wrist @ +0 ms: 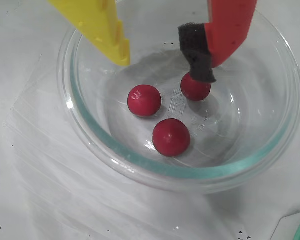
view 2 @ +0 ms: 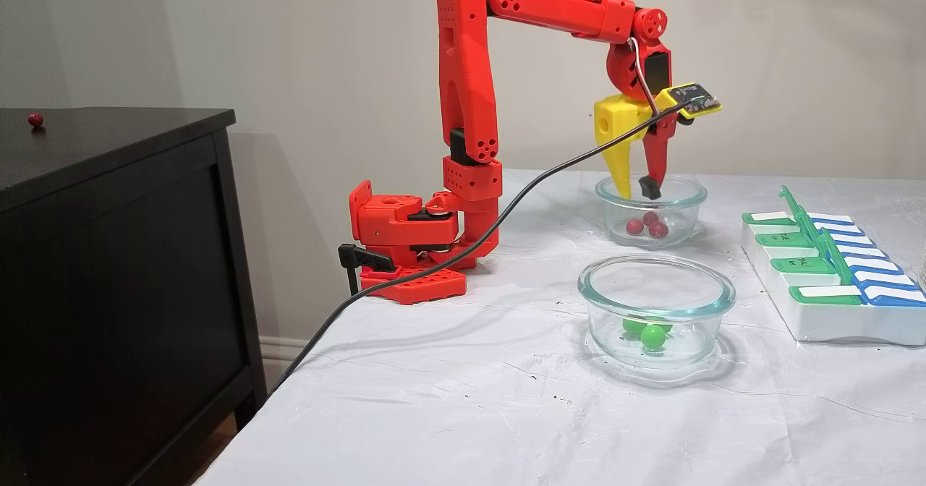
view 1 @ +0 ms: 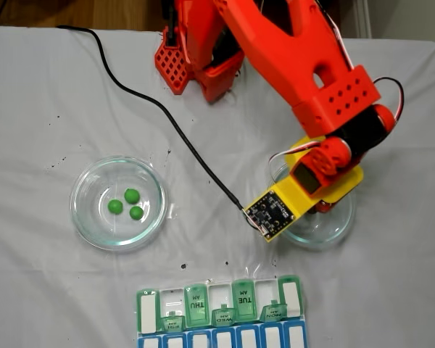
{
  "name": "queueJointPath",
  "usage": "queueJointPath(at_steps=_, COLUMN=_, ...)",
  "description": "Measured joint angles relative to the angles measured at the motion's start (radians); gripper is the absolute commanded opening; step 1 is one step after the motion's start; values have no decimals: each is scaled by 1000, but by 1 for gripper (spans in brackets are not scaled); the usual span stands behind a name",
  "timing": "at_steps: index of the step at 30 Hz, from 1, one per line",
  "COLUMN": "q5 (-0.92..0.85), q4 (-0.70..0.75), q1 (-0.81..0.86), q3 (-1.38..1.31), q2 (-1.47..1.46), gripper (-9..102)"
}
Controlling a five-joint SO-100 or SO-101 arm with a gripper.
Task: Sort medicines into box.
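Medicines were glossy red balls (wrist: 171, 136) in a clear glass dish (wrist: 115, 155); the gripper (wrist: 165, 67) hung above them, spread apart, empty.

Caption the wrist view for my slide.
Open gripper poised inside a glass dish above three red balls.

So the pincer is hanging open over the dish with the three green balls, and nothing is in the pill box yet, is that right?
Not quite. The open pincer hangs over the dish holding three red balls, as the wrist view shows. The green balls sit in the other dish. No ball is visible in the pill box.
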Motion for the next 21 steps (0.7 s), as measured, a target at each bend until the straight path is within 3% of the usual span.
queueJointPath(at_steps=21, q5=75, q4=-153, q1=-26, q3=49, q2=-57, gripper=29)
